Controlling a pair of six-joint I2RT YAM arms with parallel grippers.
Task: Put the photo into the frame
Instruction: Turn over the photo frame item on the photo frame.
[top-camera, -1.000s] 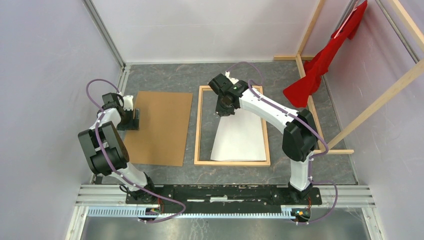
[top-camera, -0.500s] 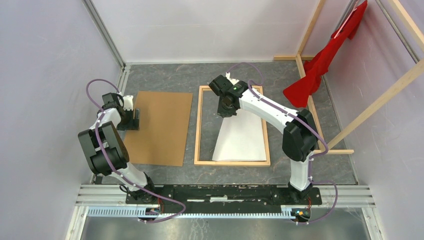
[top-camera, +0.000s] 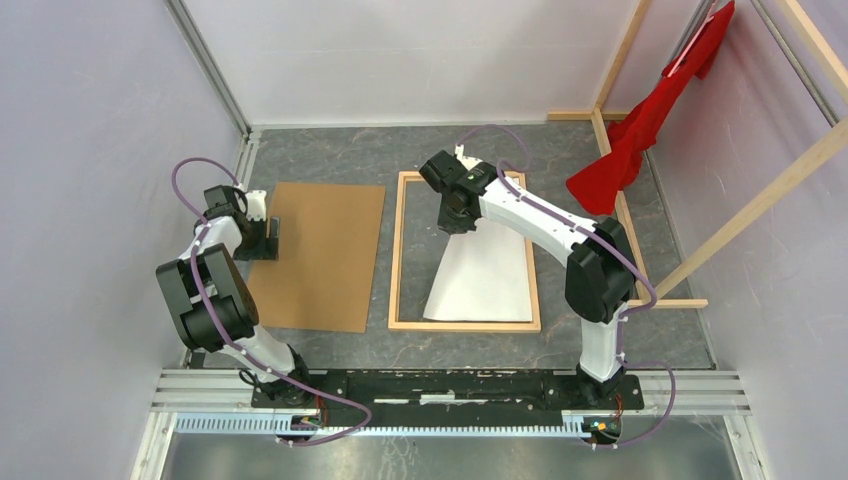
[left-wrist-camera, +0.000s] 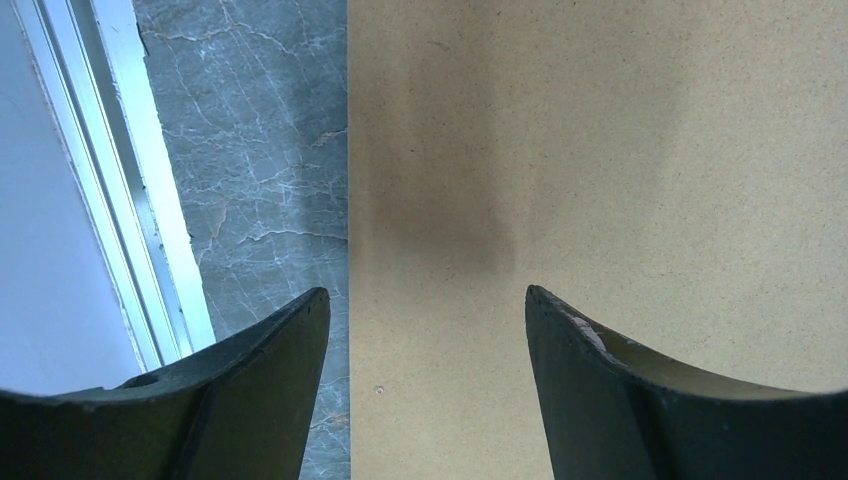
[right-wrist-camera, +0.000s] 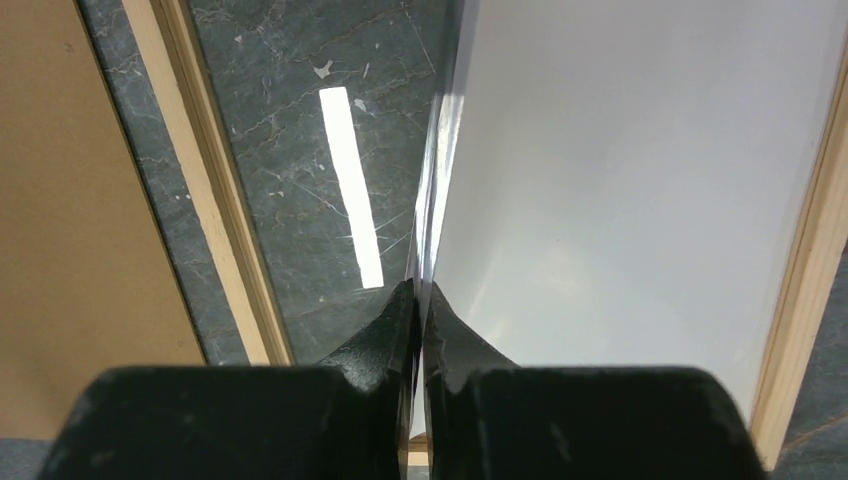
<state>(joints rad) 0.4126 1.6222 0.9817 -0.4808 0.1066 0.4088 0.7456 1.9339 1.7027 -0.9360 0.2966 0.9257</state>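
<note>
Grey marble table (top-camera: 330, 160) carries everything here. At left, my left gripper (left-wrist-camera: 428, 300) hangs wide open over the edge of the board (top-camera: 320, 255), holding nothing. Centre, the frame (top-camera: 395, 250) lies flat; the photo (top-camera: 480, 280) sits inside it, white back up, near edge down, left edge raised and pinched in my right gripper (right-wrist-camera: 420, 292). I judge I'm seating it: next, lower that edge squarely inside the frame, then let go.

Top view looks down; wrist views close (right shares frame (top-camera: 395, 250))
</note>
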